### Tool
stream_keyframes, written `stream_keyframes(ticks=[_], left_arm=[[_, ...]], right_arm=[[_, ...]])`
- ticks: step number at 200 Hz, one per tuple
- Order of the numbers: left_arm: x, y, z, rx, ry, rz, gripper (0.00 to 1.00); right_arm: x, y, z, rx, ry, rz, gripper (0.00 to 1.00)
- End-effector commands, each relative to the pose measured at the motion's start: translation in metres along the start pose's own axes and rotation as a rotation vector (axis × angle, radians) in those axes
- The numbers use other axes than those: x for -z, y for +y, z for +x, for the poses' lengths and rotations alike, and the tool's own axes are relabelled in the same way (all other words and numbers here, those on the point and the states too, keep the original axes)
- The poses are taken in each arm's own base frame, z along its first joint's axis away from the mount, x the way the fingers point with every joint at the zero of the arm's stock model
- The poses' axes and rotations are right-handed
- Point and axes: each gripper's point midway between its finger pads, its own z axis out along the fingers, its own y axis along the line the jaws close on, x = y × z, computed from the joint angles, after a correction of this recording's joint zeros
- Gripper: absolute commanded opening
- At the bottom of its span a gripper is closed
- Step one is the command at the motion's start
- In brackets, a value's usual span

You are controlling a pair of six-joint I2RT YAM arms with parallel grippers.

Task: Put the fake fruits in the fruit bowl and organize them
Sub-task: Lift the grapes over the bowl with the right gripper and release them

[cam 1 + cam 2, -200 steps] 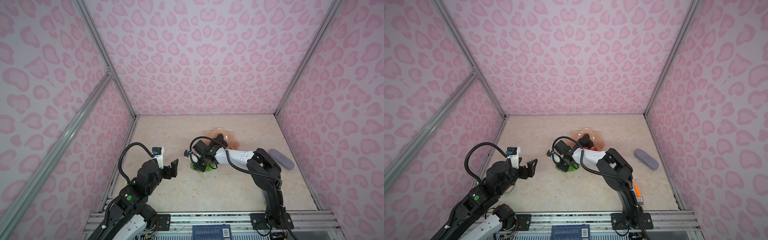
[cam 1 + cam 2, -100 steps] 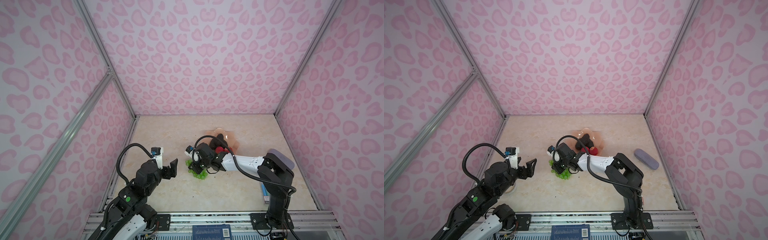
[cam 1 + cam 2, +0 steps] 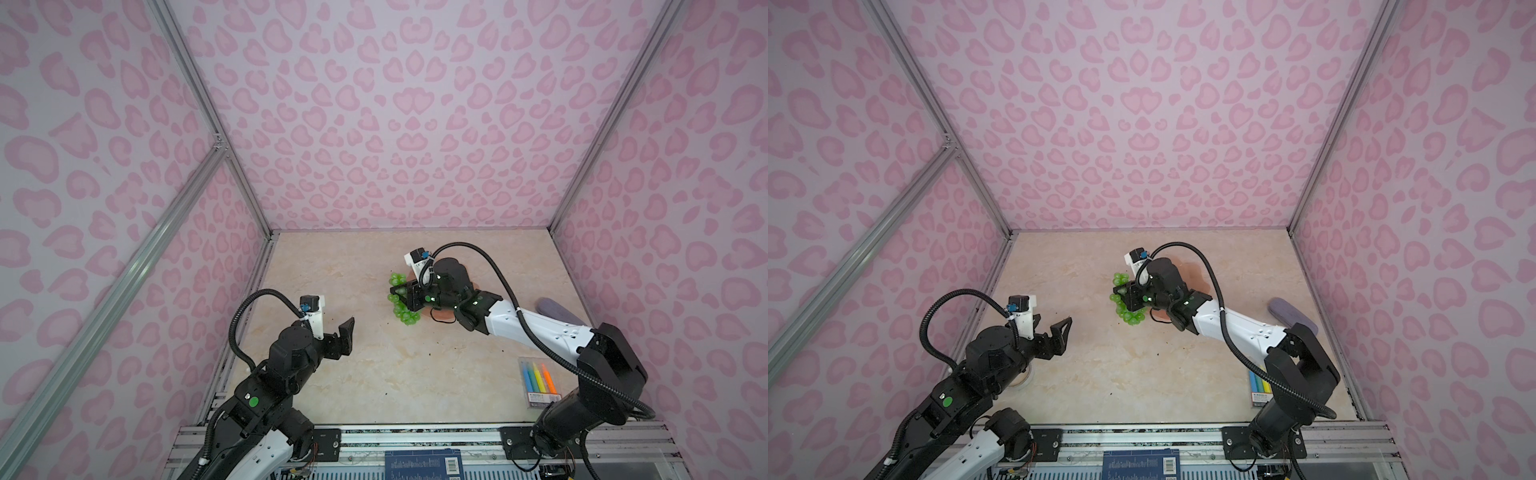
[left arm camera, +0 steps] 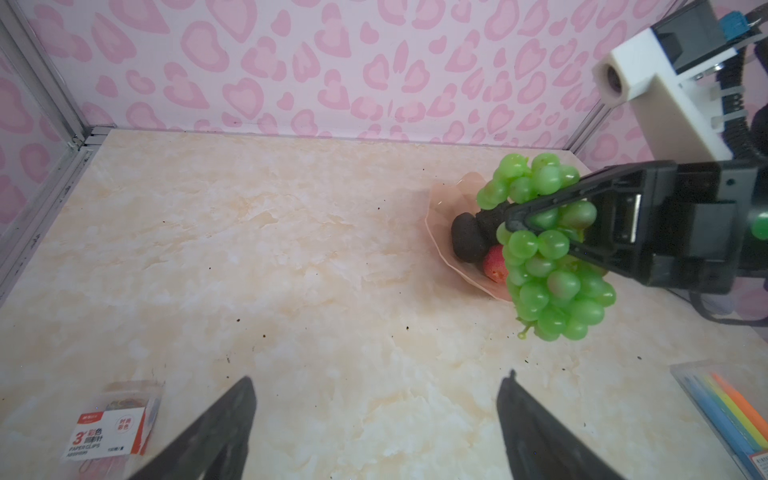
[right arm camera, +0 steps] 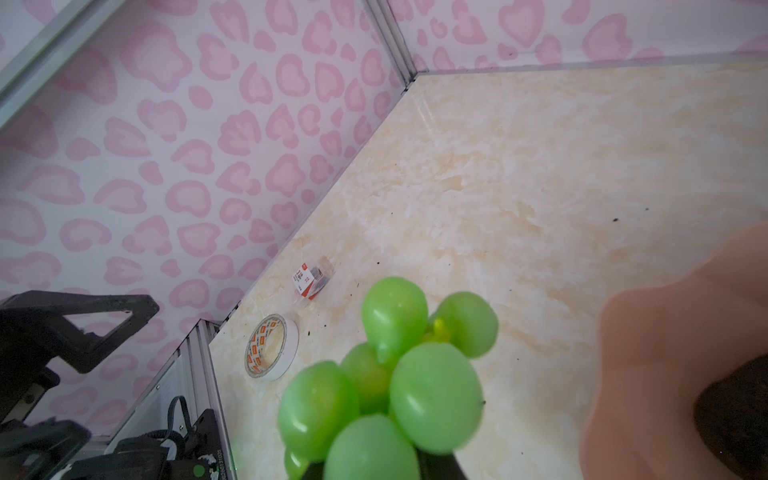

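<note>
Lifted clear of the surface since half a second back: grapes (image 4: pixel 552 286), dangling from right claw (image 4: pixel 515 232), pinched shut on the middle of the bunch. Hang at the edge of bowl (image 4: pixel 440 203); over the rim or just outside, cannot tell. Already in bowl: dark avocado (image 4: pixel 467 239) and red strawberry (image 4: pixel 495 262), touching. Left claw (image 3: pixel 1050 328) spread wide, gripping nothing, above bare surface (image 3: pixel 374 374), same spot as before. Near right arm's base: marker pack (image 3: pixel 538 380).
</note>
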Motion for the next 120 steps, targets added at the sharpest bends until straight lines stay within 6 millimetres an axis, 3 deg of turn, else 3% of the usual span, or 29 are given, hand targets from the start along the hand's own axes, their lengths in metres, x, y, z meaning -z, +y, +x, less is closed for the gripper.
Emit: stream_keyframes(ticks=[1, 70, 120], left_arm=[[-0.001, -0.003, -0.007, 0.009, -0.031, 0.015, 0.91], [-0.002, -0.006, -0.005, 0.009, -0.02, 0.028, 0.91], [-0.005, -0.008, -0.006, 0.003, -0.013, 0.033, 0.91]], right_arm=[[0.013, -0.01, -0.018, -0.018, -0.092, 0.003, 0.21], [0.05, -0.075, -0.036, 0.059, -0.368, 0.196, 0.24], [0.064, -0.108, -0.043, 0.046, -0.479, 0.293, 0.23]])
